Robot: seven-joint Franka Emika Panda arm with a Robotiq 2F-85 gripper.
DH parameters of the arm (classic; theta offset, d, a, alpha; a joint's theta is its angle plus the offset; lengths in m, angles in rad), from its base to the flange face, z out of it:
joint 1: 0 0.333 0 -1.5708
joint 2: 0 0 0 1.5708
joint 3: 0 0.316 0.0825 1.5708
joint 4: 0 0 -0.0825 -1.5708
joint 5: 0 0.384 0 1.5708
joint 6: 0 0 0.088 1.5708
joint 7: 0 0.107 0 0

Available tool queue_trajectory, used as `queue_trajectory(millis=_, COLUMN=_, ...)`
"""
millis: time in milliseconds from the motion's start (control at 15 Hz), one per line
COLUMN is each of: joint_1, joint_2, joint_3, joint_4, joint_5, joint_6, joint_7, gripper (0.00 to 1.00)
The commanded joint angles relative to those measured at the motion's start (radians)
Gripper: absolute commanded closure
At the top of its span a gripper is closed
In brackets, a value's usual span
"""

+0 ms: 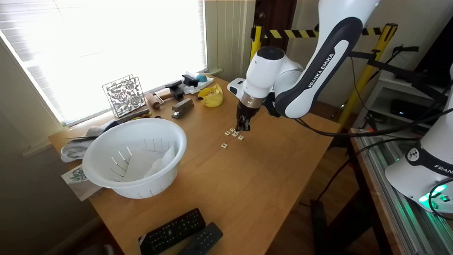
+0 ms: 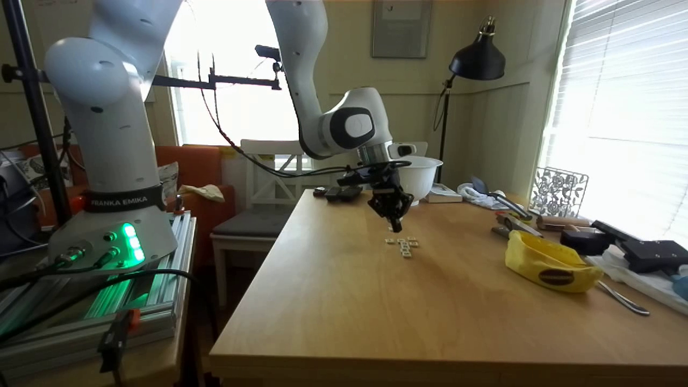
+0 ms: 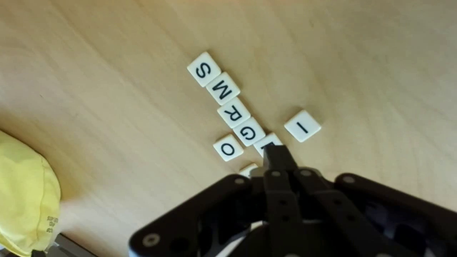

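White letter tiles lie face up on the wooden table in all views. In the wrist view the S tile [image 3: 204,69], M tile [image 3: 223,88], R tile [image 3: 234,112] and G tile [image 3: 249,131] form a slanted row. A partly covered tile [image 3: 263,143] continues it. Beside the row sit the O tile [image 3: 228,147] and, apart on the right, the I tile [image 3: 302,126]. Another tile [image 3: 247,169] is mostly hidden by my gripper [image 3: 280,157]. Its fingertips are together above the row's lower end, nothing visible between them. Contact with the tiles cannot be judged.
A large white basin [image 1: 145,191] stands on the table, with two black remotes [image 1: 171,232] near it. Toward the window are a yellow banana-like pouch [image 2: 543,263], a stapler [image 1: 183,107], a metal openwork holder [image 1: 125,95] and other tools.
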Motion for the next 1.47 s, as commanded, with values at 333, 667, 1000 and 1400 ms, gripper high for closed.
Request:
queue_trajectory(millis=333, joint_1=-0.239, joint_2=0.009, joint_3=0.25, joint_4=-0.027, joint_5=0.041, joint_6=0.0, joint_7=-0.198, gripper=1.0)
queue_trajectory(millis=667, joint_1=-0.265, joint_2=-0.002, joint_3=0.256, joint_4=-0.031, joint_5=0.033, joint_6=-0.032, joint_7=-0.236, gripper=1.0)
queue_trajectory(millis=1000, joint_1=-0.247, joint_2=0.002, joint_3=0.226, joint_4=-0.016, joint_5=0.012, joint_6=-0.046, joint_7=-0.257, gripper=1.0)
queue_trajectory(millis=1400, joint_1=-0.215, joint_2=0.004, joint_3=0.178, joint_4=-0.007, joint_5=-0.014, joint_6=-0.053, joint_7=-0.291, gripper=1.0)
